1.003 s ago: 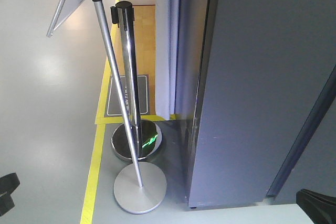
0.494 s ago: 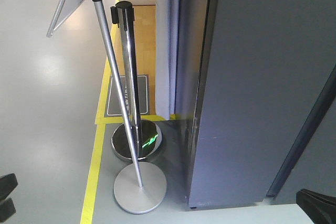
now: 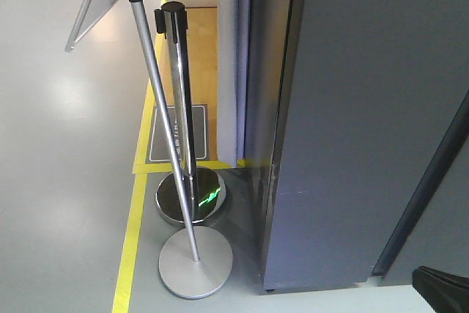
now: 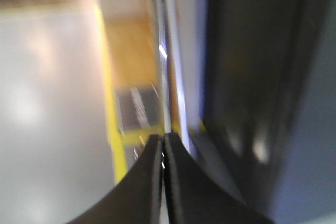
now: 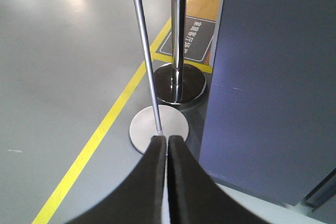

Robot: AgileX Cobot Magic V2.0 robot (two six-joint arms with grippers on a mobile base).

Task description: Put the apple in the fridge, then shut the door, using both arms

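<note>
The fridge [image 5: 273, 87] stands tall to the right of both clenched, empty grippers; the right gripper [image 5: 167, 145] looks nearer than the left gripper [image 4: 161, 145].

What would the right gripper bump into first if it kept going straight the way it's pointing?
Probably the flat round base of the thin slanted pole, lying just ahead of the right gripper, whose jaws are shut. Depth is hard to judge.

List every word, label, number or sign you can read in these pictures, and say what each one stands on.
Floor mat: white Chinese characters in a white frame, seen at an angle in the right wrist view and too small to read with certainty.
Same floor mat in the front view: white lines only, unreadable.
Left wrist view: too blurred to read anything.
Dark grey fridge: no label or brand visible.
</note>
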